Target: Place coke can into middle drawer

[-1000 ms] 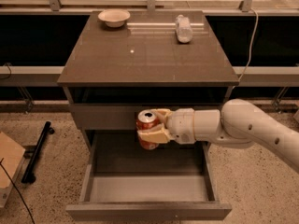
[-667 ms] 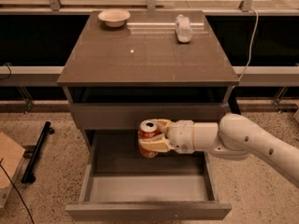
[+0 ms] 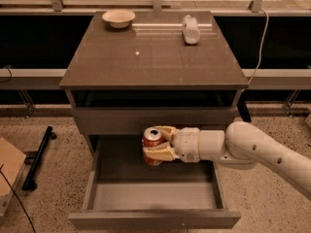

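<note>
Coke can (image 3: pixel 153 138) stands upright, grasped by your gripper (image 3: pixel 156 144), whose jaws clasp its sides. You have it above the rear of the open middle drawer (image 3: pixel 154 219), toward 12 o'clock of the drawer floor; the arm (image 3: pixel 252 147) enters from 3 o'clock.

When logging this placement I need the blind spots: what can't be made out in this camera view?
1. Whether the coke can touches the middle drawer floor: camera view, the end effector gripping it over the drawer's back covers its side.
2. The arm past its elbow: cut off by the right edge.
3. The bottle label: too small.
</note>
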Controlling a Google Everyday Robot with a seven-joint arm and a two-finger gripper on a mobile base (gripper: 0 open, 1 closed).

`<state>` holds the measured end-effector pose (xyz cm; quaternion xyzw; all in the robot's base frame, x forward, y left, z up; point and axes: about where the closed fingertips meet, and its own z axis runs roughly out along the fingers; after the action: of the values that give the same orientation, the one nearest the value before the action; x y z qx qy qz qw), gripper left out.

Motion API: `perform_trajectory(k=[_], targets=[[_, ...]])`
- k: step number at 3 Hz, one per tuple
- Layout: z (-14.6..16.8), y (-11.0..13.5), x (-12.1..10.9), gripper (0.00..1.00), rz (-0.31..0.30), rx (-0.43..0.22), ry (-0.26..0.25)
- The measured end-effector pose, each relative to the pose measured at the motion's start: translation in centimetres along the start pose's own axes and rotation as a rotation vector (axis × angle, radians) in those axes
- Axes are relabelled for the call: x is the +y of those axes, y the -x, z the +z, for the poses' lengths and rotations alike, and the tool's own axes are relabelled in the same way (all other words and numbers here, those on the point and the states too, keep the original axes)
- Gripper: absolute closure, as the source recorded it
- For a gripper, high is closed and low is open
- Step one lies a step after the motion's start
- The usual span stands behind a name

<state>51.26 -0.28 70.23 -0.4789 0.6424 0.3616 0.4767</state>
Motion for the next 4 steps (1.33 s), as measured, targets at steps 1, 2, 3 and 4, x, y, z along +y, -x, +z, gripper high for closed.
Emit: perform_trajectory(k=[1, 2, 3, 4], targets=[[1.0, -1.1, 0.4, 1.0, -0.041, -0.017, 0.013], [2.0, -2.8, 0.6, 1.0, -0.071, -0.043, 0.016], [3.1, -6.1, 0.5, 1.0, -0.083, -0.062, 0.005], [3.7, -8.3, 0.3, 1.0, -0.074, -0.068, -0.006]])
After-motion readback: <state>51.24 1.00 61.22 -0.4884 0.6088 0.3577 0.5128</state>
